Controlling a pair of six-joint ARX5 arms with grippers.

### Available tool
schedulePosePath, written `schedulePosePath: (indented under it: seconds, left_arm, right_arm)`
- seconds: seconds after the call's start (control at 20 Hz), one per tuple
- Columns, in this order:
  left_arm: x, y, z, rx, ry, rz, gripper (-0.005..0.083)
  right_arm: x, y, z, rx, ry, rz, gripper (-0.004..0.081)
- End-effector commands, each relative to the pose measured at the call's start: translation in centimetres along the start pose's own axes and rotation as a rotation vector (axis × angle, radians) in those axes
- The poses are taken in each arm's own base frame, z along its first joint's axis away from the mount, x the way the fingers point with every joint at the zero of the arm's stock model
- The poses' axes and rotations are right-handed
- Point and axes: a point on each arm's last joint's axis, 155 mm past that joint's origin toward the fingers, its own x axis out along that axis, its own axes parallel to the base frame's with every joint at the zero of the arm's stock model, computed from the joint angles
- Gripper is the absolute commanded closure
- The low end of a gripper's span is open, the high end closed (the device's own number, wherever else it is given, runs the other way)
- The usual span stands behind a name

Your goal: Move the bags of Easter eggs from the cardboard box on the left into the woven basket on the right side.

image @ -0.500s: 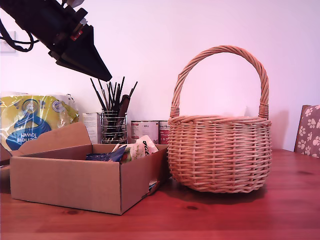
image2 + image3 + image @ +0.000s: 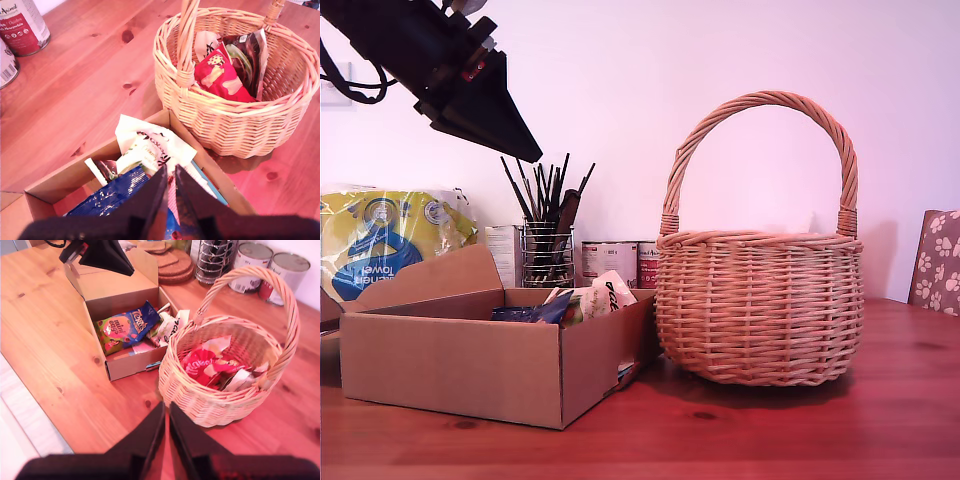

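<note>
Two small crinkly bags of Easter eggs lie side by side in the shallow brown corrugated cardboard box: a dark navy bag printed with bright lettering, and a white-cream bag with green patches and black script, the latter nearer the round light-tan wicker basket. In the exterior view the box stands at the left of the red-brown wooden bench and the basket just beside it on the right, the two close to touching. The basket already holds a red packet and other wrappers.

My first claw hangs high above the box, at the exterior view's upper left, its jaws pinched to a narrow slit and holding nothing. My second claw hovers on the near side of the basket, likewise almost closed and empty; it does not show in the exterior view.

The step in hand looks to be the approach for the next pick. The first claw would need to spread its jaws, descend into the box and pinch one bag by its crinkled top, then lift clear of the box wall and under or around the tall arched handle.

Behind stand tins, a wire pot of brushes and a yellow-and-blue plastic pack.
</note>
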Motion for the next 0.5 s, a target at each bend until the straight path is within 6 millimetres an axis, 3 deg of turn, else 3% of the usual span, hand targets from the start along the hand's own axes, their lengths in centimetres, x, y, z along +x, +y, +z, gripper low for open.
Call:
schedulePosePath:
  seconds: [0.0,0.35,0.4,0.45]
  left_arm:
    - [0.0,0.5,-0.8,-0.012,0.020,0.030,0.0749]
    - [-2.2,4.1,-4.7,-0.102,0.156,0.167,0.0737]
    - [-2.4,4.2,-5.2,-0.116,0.174,0.167,0.0629]
    - [-2.4,4.1,-5.6,-0.134,0.188,0.164,0.0374]
  right_arm:
    - [0.8,-0.2,0.0,0.006,0.002,-0.002,0.0771]
    - [3.5,-0.6,-0.7,0.076,0.086,0.018,0.0771]
    - [3.9,-0.6,-0.8,0.079,0.097,0.025,0.0771]
    - [4.5,-0.3,-0.7,0.084,0.105,0.049,0.0771]
